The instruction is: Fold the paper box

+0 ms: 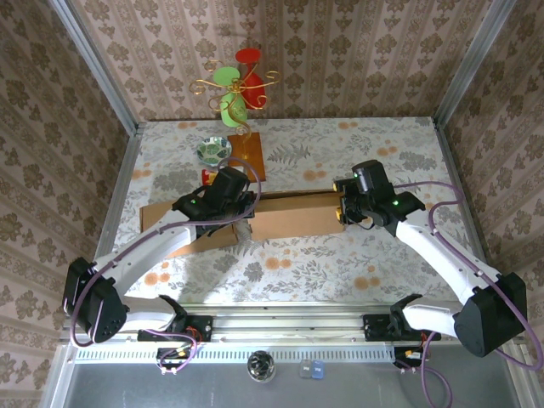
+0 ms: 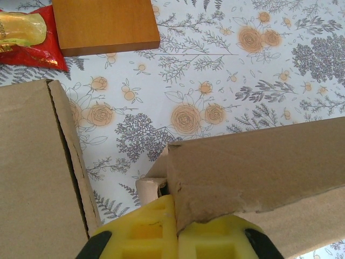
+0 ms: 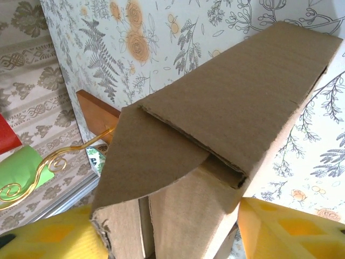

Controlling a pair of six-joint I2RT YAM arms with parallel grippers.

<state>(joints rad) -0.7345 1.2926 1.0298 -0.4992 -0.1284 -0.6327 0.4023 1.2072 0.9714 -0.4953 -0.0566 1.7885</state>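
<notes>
Containers: paper box (image 1: 293,219) is half-formed brown cardboard lying long-ways on the counter (image 1: 382,153), spanning from left fingers (image 1: 235,197) to right fingers (image 1: 344,212). Its inside can't be seen. A loose flat flap (image 1: 157,217) runs out past the left fingers on their outer side. Small glass bowl (image 1: 211,150) sits beyond the left fingers, contents not readable. Next to it is a wooden board (image 1: 249,153) carrying a gold-wire ornament (image 1: 238,85) w/ green and red discs. Left wrist cam: red packet (image 2: 27,38) touching the board's corner.

Edges/room: bare floral counter beyond the right fingers and on the near side of the box. Metal posts and patterned walls close the back and both sides. The board is near the box's far edge, just ahead of the left fingers.

Fingers: left yellow pads (image 2: 156,237) are together, pinched on the box (image 2: 259,167) wall at its end corner. Right yellow pads (image 3: 280,232) stand apart, w/ the box (image 3: 232,102) end and a curved flap between them. The cardboard looks to meet both pads, but can't tell if they're pressing.
</notes>
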